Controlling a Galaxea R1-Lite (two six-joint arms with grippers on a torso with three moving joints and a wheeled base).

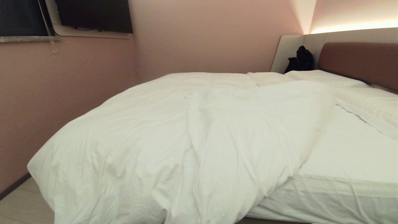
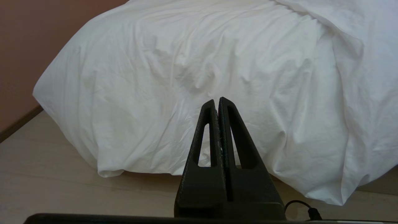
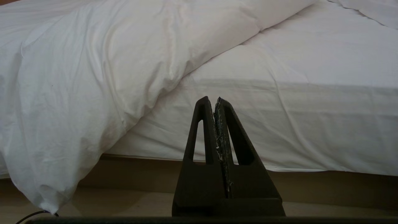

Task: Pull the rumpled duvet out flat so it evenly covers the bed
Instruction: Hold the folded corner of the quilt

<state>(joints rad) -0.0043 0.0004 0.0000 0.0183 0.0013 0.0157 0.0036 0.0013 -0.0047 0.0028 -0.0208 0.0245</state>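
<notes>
I'm parked at the long side of the bed [image 1: 342, 161], and neither arm shows in the head view, which makes sense: both are tucked low in front of the base, pointing level at the mattress edge, so nothing blocks my look at the job. The left gripper [image 2: 217, 101] has its fingers pressed together and holds nothing; it faces the duvet [image 1: 186, 133] where that hangs over the foot end on the left, nearly down to the floor [image 2: 46, 174]. The right gripper [image 3: 215, 100] is also closed on nothing and faces the bare sheet [image 3: 311, 102] on the mattress side, with the duvet's slanting edge just off to one side of it. That tells me why the bed looks as it does: the duvet is bunched toward the left half, with a thick ridge running up its middle, so the right strip of mattress lies uncovered up to the pillows [image 1: 367, 102] by the headboard [image 1: 360, 62]. A dark bag [image 1: 301, 60] sits in the far corner beside the headboard, well apart from anything I need to touch. I judge nothing has begun yet. My guess is the right arm should take the slanting edge and drag it across to the right, since that is where cover is missing and the left side has slack to spare.
</notes>
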